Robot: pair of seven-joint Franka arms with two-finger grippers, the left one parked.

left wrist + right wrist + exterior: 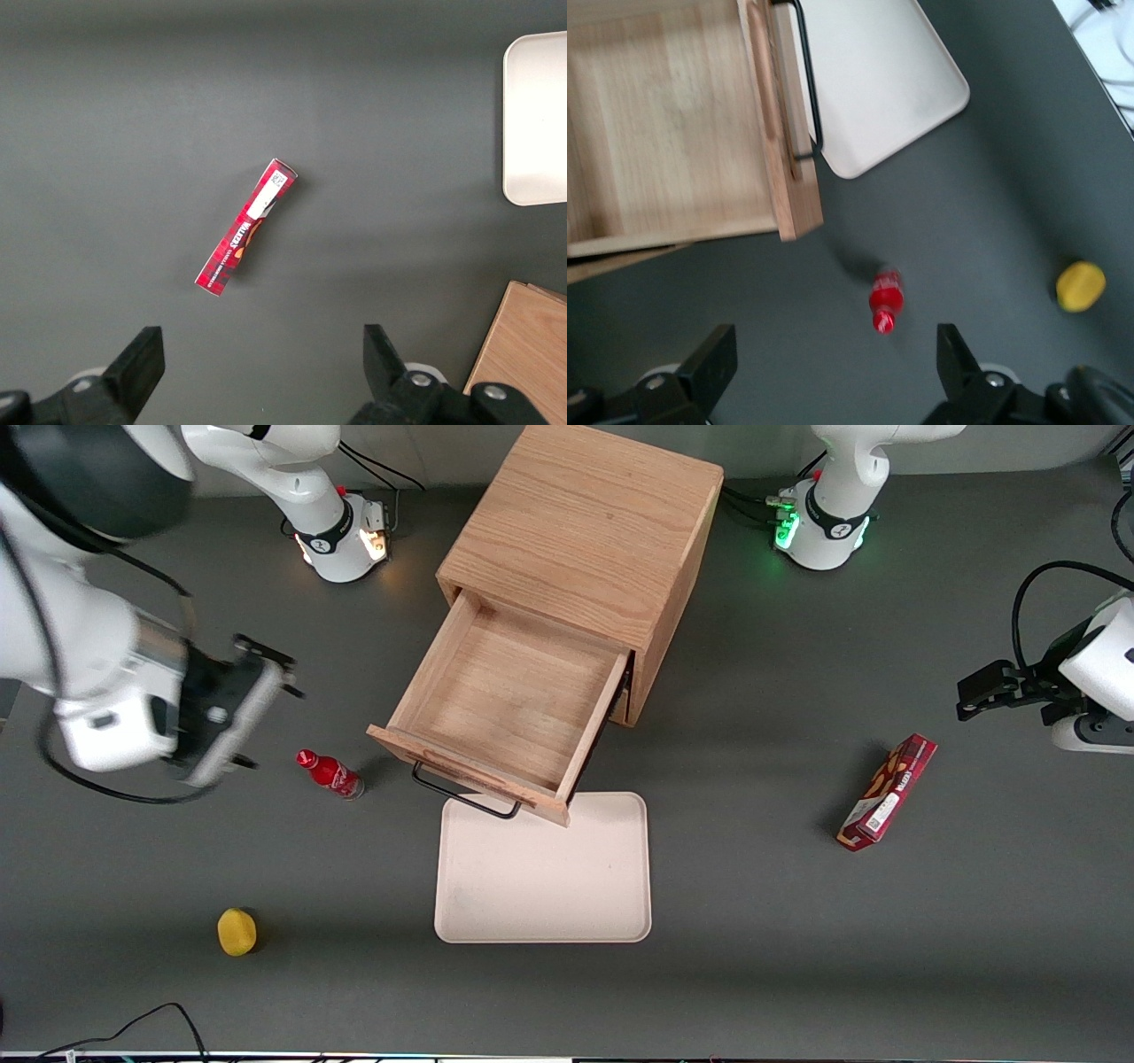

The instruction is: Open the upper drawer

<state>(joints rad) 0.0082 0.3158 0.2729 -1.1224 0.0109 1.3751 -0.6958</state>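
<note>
The claw is hanging open and empty above the tabletop, well apart from the upper drawer, which is standing pulled far out of the cabinet. The task is looking done. A careless swing toward 3 o'clock is staying well above the red bottle, at 5 o'clock from the claw. The drawer's handle is overhanging the tray. A yellow fruit and snack box are lying clear.
</note>
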